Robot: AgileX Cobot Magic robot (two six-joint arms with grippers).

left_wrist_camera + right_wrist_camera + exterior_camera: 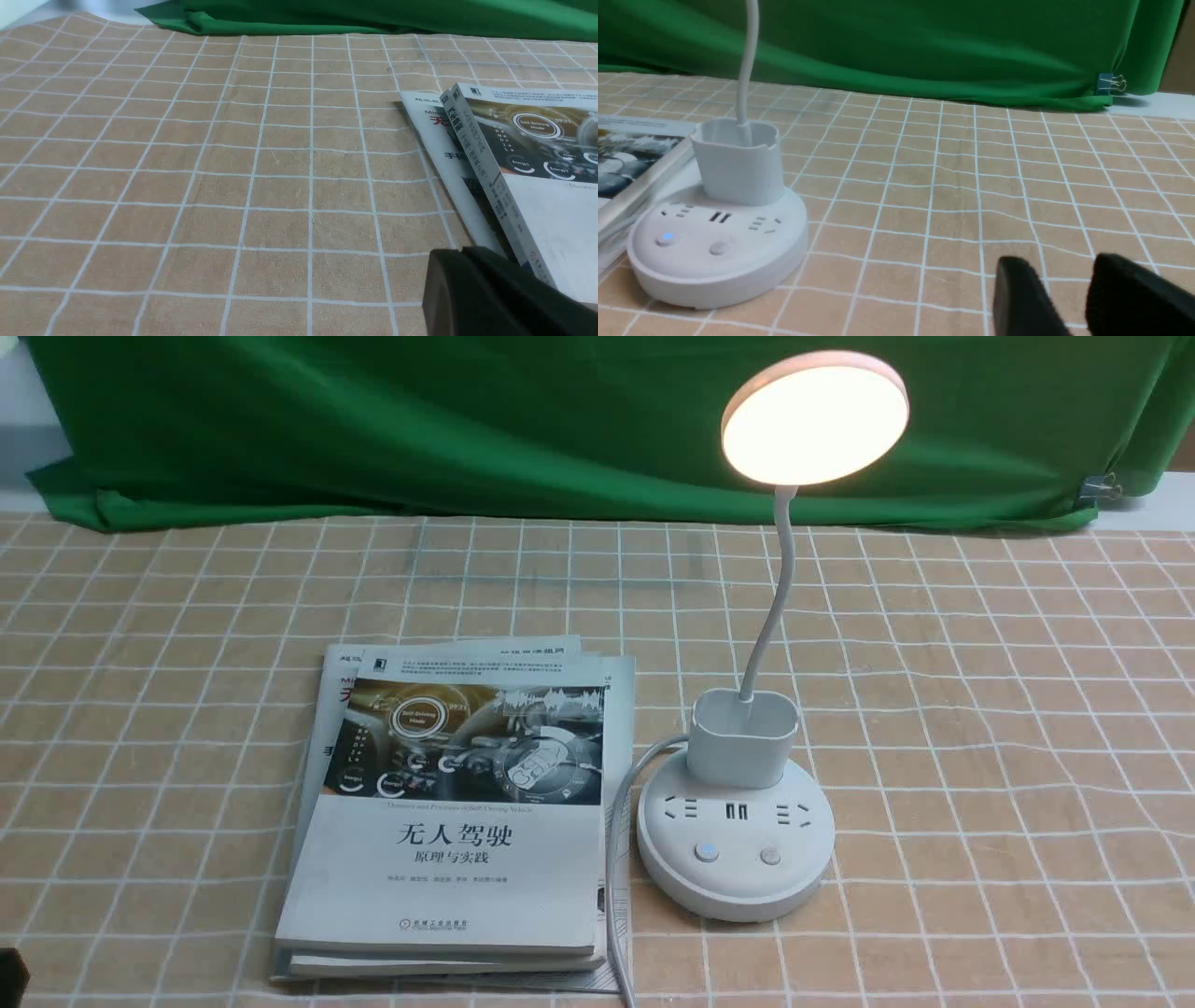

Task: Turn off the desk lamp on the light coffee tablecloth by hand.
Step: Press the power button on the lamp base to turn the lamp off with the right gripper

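Gridded light coffee tablecloth (980, 709); green cloth (373, 420).

The bench (1158, 502) is carrying a tan gridded cloth (980, 709); books (457, 821) are lying at seven o'clock, a lamp (744, 747) standing at five.

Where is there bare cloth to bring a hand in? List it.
Widest: the tan grid-lined tablecloth right of the white round-based desk lamp, where the right pincer sits open. Also bare: left of the stacked white paperback books, and the strip between them and the green backdrop cloth. Crowded: the gap between books and lamp, crossed by its white cord.
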